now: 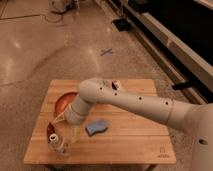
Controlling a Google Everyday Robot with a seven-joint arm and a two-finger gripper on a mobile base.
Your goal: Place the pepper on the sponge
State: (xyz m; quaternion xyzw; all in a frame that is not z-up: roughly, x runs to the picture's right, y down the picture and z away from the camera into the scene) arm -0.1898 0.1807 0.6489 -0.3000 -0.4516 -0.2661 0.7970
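Near-L table (140,140) corner: hand (59,121) by pepper (50,131)

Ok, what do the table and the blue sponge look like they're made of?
The table looks like pale butcher-block wood, matte: plank seams show. The sponge looks like soft foam: light blue, dull, rounded edges. The hand is well above the table's left end, by the pepper.

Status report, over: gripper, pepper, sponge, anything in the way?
Gripper raised near pepper, in front of dish. Pepper not on sponge. Sponge apart, nothing on it. Bottle close beside pepper.
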